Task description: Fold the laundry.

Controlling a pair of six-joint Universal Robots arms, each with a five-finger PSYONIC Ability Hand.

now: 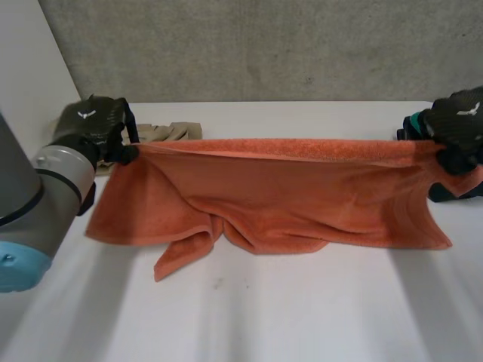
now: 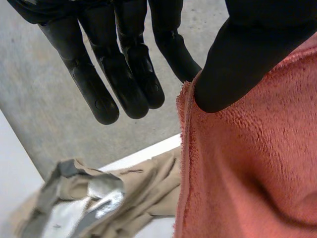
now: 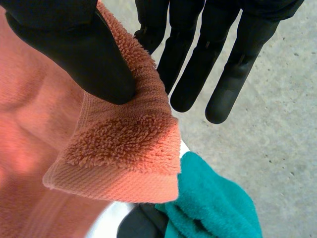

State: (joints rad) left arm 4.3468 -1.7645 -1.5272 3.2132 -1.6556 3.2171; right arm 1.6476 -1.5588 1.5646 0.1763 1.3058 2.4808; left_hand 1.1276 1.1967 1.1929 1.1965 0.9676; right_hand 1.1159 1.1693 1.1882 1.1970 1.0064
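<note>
White table [image 1: 302,317], towel [image 1: 302,196] corners pinched against fingers [image 2: 171,49], left hand [image 1: 94,121], right hand [image 1: 460,117]

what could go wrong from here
The left hand and right hand each pinch only a corner of the orange towel, so it may slip out. Its lower edge lies bunched on the table, so a fold could trap creases. The teal cloth by the right hand might get snagged.

You get soft, even light from above. The white table [image 1: 302,317] is bright, and the hanging orange terry towel [image 1: 287,188] casts a faint, diffuse shadow toward the table's near edge. Its folds darken into creases, and the grey concrete wall [image 1: 264,45] is evenly lit.
</note>
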